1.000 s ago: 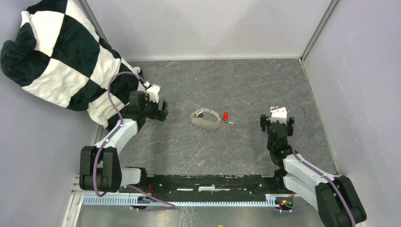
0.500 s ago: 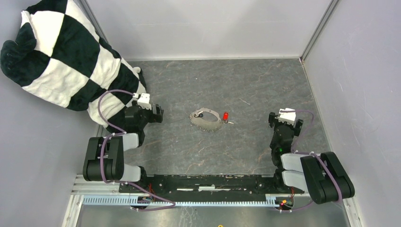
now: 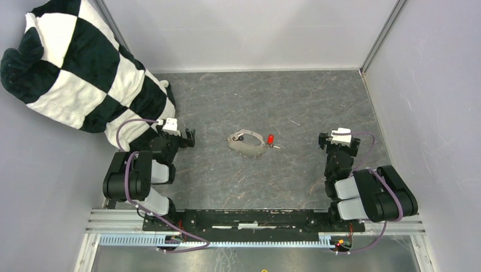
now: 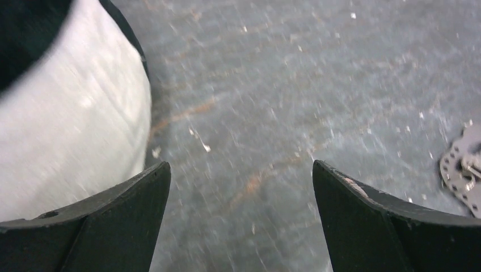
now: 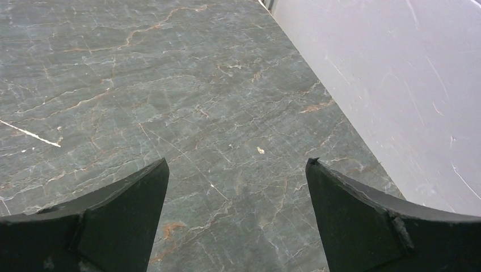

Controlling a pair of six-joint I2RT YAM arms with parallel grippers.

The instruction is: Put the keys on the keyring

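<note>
The keyring (image 3: 246,145), a jagged silvery loop, lies flat on the grey stone floor at mid-table. A key with a red tag (image 3: 270,139) rests against its right side. A small dark piece sits inside the loop's upper left; too small to tell what it is. My left gripper (image 3: 186,137) is open, low over the floor well left of the ring. In the left wrist view the gripper (image 4: 239,164) holds nothing and the keyring (image 4: 462,170) shows at the right edge. My right gripper (image 3: 338,141) is open and empty (image 5: 237,161), far right of the ring.
A black-and-white checkered plush (image 3: 79,73) fills the back left corner and lies close to the left fingers (image 4: 62,130). Grey walls enclose the table; the right wall (image 5: 397,85) stands near the right gripper. Both arms are folded back by their bases.
Both arms have shifted a little, with the grippers still open. The keyring and the red-tagged key have not moved.
</note>
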